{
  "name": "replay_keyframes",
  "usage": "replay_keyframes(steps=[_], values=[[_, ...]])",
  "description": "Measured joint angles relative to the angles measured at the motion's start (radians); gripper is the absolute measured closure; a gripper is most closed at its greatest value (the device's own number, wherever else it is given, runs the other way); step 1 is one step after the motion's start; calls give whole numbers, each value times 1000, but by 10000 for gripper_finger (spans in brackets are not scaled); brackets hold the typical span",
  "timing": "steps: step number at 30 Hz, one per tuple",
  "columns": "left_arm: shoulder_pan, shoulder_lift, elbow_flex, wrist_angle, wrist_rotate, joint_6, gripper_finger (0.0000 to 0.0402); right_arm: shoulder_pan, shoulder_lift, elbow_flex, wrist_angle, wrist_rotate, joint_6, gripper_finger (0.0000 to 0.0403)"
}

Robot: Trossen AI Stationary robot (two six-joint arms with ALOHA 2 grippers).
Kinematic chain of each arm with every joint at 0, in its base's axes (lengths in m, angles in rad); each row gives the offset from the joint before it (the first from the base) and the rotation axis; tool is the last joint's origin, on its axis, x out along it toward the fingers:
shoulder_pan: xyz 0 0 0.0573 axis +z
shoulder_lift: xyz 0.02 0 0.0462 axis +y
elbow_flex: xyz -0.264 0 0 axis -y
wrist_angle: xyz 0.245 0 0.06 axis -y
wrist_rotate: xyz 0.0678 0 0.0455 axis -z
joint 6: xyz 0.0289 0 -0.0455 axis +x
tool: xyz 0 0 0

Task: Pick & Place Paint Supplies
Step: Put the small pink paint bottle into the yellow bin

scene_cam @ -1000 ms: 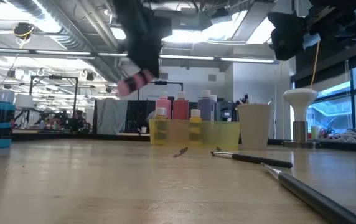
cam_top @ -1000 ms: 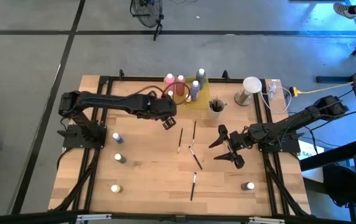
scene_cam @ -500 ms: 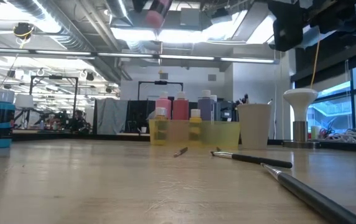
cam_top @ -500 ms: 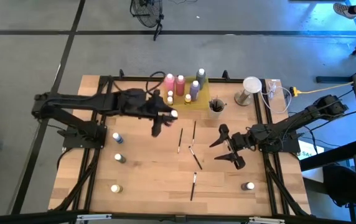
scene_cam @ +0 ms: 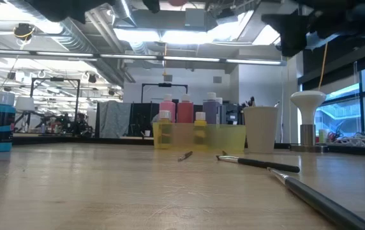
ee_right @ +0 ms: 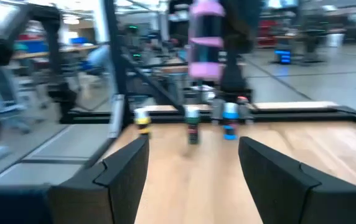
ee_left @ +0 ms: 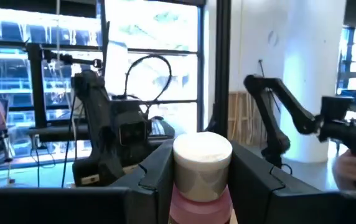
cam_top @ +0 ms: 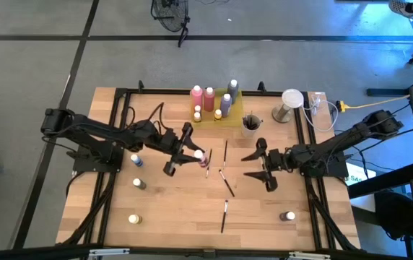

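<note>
Holding: left hand point(cam_top: 185, 149) grasps a pink bottle point(cam_top: 200, 155), white cap up, raised above mid-surface point(cam_top: 170, 209).
Right hand: right hand point(cam_top: 259, 165) released, fingers spread, hovering right of the loose brushes.
Loose brushes: four paintbrushes point(cam_top: 225, 207) lie between the hands.
Far edge: bottles stand in the yellow tray point(cam_top: 229, 114); cup point(cam_top: 250, 124) beside it.
</note>
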Motion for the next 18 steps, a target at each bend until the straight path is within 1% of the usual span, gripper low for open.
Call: replay_keyframes(steps=[3, 7, 9, 14, 18], values=[[-6, 26, 14, -5, -30, -4, 287, 0, 39, 19, 28, 54, -11, 151], [-35, 86, 43, -5, -103, 7, 287, 0, 128, 97, 29, 61, -54, 151], [-48, 118, 61, -6, -124, 21, 287, 0, 183, 146, 6, 64, -71, 151], [-78, 146, 79, -5, -139, 31, 287, 2, 274, 246, -36, 164, -86, 151], [-91, 144, 79, -5, -148, 31, 287, 2, 306, 288, -51, 173, -101, 151]])
